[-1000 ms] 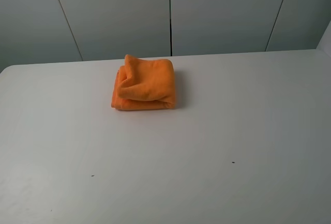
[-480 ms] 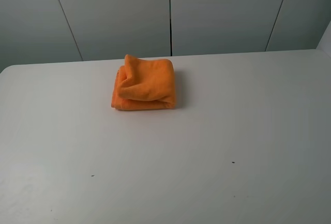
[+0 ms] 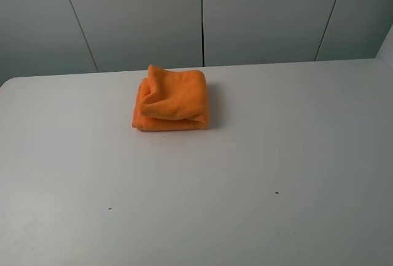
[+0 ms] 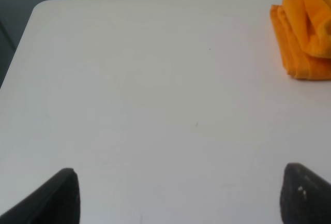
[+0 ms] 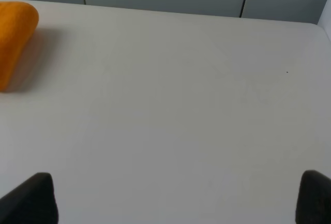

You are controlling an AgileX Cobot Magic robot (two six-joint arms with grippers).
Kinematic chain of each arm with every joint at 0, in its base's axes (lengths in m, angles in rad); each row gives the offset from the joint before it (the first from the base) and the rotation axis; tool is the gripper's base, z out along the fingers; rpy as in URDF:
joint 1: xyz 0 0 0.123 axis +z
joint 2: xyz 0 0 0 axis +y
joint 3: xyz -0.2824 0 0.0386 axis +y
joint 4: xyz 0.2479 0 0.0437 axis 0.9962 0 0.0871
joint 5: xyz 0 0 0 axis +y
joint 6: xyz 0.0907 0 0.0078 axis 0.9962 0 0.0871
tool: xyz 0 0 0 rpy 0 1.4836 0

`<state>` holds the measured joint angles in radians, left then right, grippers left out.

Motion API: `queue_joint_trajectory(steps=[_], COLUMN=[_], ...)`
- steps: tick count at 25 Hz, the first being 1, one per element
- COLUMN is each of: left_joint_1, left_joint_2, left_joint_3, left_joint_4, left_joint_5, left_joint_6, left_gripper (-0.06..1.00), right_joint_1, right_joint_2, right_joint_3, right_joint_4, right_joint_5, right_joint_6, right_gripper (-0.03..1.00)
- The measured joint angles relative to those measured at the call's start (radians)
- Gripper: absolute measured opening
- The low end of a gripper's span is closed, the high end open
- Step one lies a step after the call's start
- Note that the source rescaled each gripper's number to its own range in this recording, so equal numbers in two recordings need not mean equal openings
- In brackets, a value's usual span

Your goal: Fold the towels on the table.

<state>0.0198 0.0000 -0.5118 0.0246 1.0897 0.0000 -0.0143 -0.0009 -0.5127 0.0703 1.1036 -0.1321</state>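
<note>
Apparently the folding is done or all but done: the towel (image 3: 171, 99) lies as a compact, roughly square orange bundle of several stacked layers, and neither arm is touching it. What may remain is only tidying, since the top layer sits a little rumpled, with one corner poking up at the far left and a soft diagonal crease across it.

Cloth looks thick and fuzzy, bright orange; layered edges show clearly from the left wrist view. No label visible from these angles.

Position: toward the far edge of the table (image 3: 245, 174), slightly left of centre in the high view, with bare white tabletop all around it.

Left gripper (image 4: 178, 195): jaws spread wide, nothing between them, well short of the towel. Right gripper (image 5: 178, 198): likewise wide apart and empty, towel off to one side. Neither arm appears in the high view.
</note>
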Motion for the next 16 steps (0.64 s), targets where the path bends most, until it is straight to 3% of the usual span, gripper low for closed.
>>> queue_joint_trajectory(steps=[16], left_joint_1=[0.000], left_joint_2=[0.000], left_joint_3=[0.000], left_joint_4=[-0.004], left_joint_5=[0.000], left_joint_6=[0.000], left_gripper=[0.99], right_joint_1=[0.000], right_joint_2=[0.000], right_joint_3=[0.000], right_joint_4=[0.000], right_joint_5=[0.000], right_joint_6=[0.011], right_gripper=[1.00])
